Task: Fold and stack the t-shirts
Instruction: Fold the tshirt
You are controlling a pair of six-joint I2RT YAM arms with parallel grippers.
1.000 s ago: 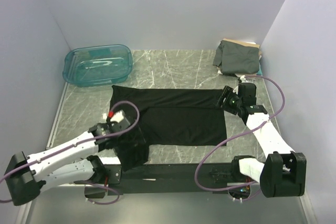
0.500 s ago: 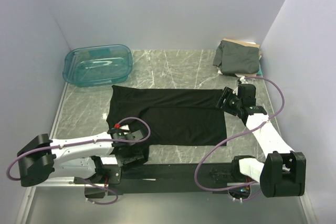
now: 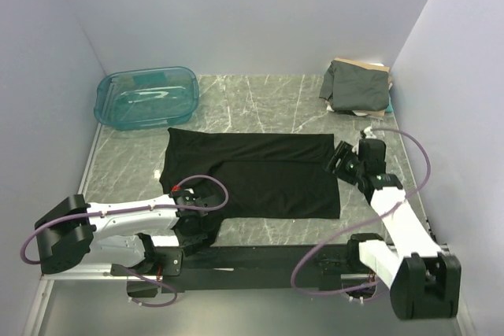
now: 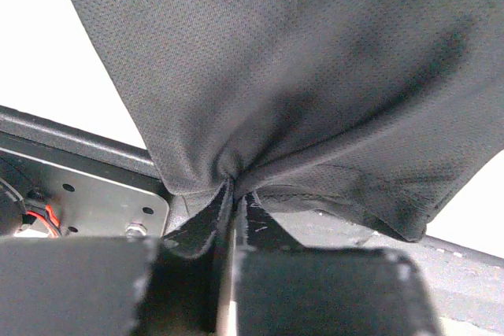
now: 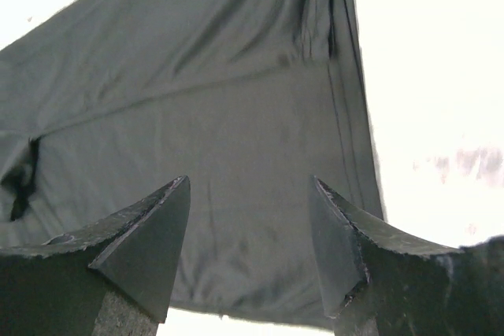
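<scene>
While the black t-shirt (image 3: 268, 175) lies flat across the middle of the marble table (image 3: 260, 108), long axis running left to right and its neck end unclear to me, the left gripper (image 4: 233, 198) is pinched tight on its bunched near-left corner, and the right gripper (image 5: 250, 180) hovers with fingers apart over the shirt's right edge. A teal plastic bin (image 3: 106, 104) sits far left and a folded dark grey-green shirt (image 3: 358, 88) far right, only the folded shirt clear of it. A second ago the left claw was spread wide above that corner; it has since dropped low and closed on the cloth.
</scene>
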